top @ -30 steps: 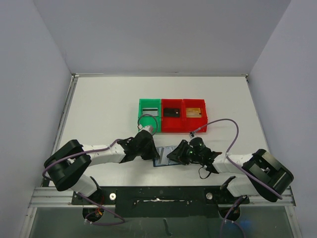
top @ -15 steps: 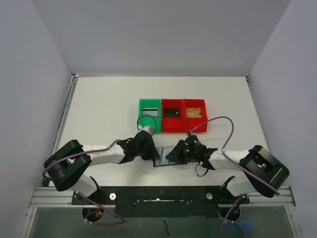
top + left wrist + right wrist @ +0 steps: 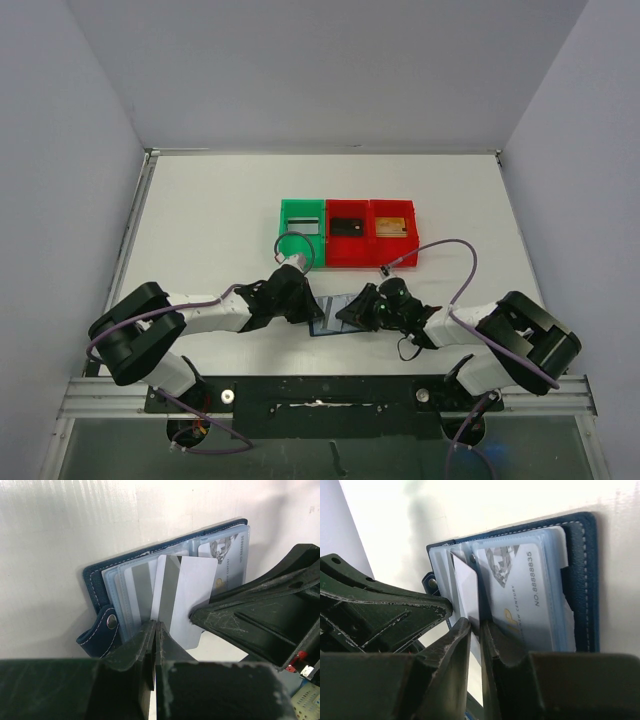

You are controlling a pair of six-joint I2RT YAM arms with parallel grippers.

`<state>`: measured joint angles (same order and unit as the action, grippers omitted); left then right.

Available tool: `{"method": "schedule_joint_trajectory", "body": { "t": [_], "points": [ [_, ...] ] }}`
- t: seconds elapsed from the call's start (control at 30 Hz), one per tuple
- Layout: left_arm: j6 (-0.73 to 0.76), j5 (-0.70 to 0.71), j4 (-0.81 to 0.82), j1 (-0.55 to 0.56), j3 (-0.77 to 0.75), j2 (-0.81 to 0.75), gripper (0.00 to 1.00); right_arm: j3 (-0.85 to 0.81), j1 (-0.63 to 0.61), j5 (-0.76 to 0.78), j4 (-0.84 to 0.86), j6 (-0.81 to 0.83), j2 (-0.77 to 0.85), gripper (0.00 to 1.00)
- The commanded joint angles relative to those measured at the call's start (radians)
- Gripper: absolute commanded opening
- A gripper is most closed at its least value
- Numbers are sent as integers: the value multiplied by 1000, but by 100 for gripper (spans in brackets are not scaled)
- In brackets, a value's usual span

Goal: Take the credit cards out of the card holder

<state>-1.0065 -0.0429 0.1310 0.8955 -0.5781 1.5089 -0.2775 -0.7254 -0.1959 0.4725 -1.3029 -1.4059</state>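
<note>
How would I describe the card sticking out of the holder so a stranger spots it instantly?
On the white table, just in front of the three bins, lies an open blue holder. The card is the dark-striped silver-white one sticking out of its sleeves between the right gripper's fingers; the other cards sit flat in clear pockets.

Seen from above, the left tool (image 3: 303, 303) and right tool (image 3: 352, 310) covered most of the card holder (image 3: 328, 322). In the right wrist view, the silver-grey card (image 3: 467, 587) had its lower end hidden between the right tool's fingers. Whether the closed left tool pinched anything could not be determined.
</note>
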Motion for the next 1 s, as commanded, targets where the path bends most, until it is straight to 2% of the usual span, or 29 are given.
{"method": "schedule_joint_trajectory", "body": {
  "t": [0.0, 0.13, 0.4, 0.53, 0.67, 0.83, 0.97],
  "points": [
    [18, 2, -96, 8, 32, 42, 0, 24, 24, 10, 185, 1, 6, 11],
    [21, 12, -114, 7, 25, 34, 0, 25, 55, 7, 128, 47, 100, 0],
    [33, 17, -126, 5, 12, 36, 0, 8, 181, -109, -87, 170, 254, 0],
    [40, 13, -116, 7, 2, 27, 0, -36, 187, -130, -159, 237, 269, 0],
    [43, 15, -113, 5, -9, -8, 0, -57, 187, -131, -158, 287, 279, 0],
    [57, 43, -134, 1, -28, -94, 13, -78, 186, -111, -121, 397, 338, 0],
    [83, 76, -163, -10, -39, -197, 23, -97, 167, -28, -115, 569, 434, 0]
  ]
}}
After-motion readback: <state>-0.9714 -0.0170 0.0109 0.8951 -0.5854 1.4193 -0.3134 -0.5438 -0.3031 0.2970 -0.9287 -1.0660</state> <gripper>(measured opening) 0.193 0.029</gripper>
